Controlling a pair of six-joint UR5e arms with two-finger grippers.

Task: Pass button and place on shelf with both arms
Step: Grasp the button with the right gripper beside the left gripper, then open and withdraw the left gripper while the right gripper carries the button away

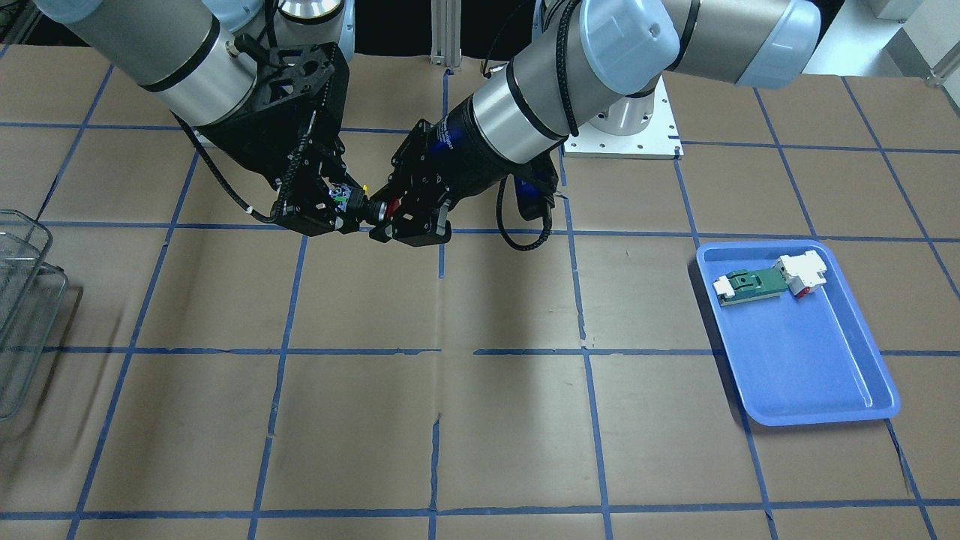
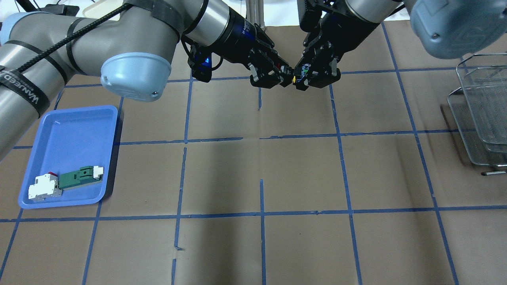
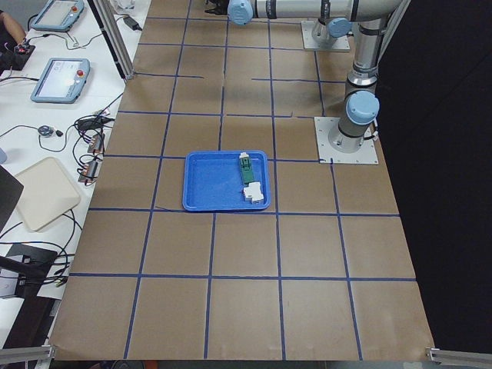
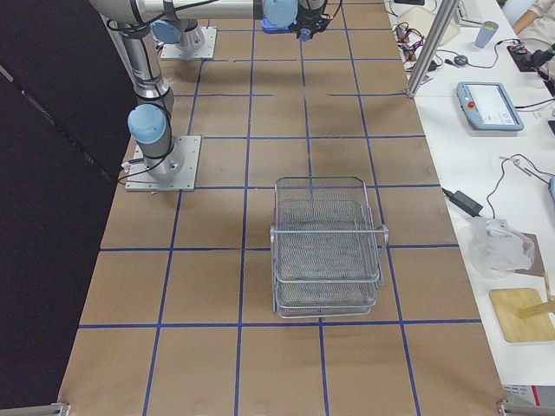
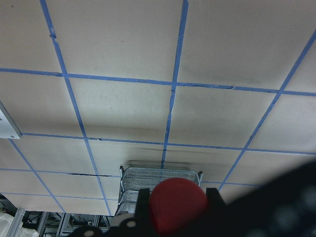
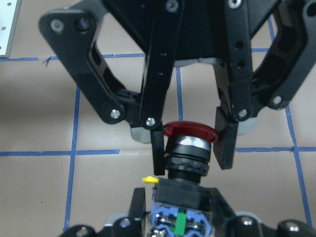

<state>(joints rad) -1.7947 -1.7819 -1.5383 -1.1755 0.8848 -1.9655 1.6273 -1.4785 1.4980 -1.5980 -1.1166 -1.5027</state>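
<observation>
The button hangs in the air between both grippers over the far middle of the table. Its red cap points into my left gripper, whose fingers close on the cap's rim and run along the black collar. My right gripper is shut on the blue-and-white contact block at the other end. The front-facing view shows the button between the two black grippers. The wire shelf stands at the table's right end, apart from both arms, and also shows in the exterior right view.
A blue tray on the robot's left holds a green-and-white flat part. Brown paper with a blue tape grid covers the table. Both arm bases stand at the robot's edge of the table.
</observation>
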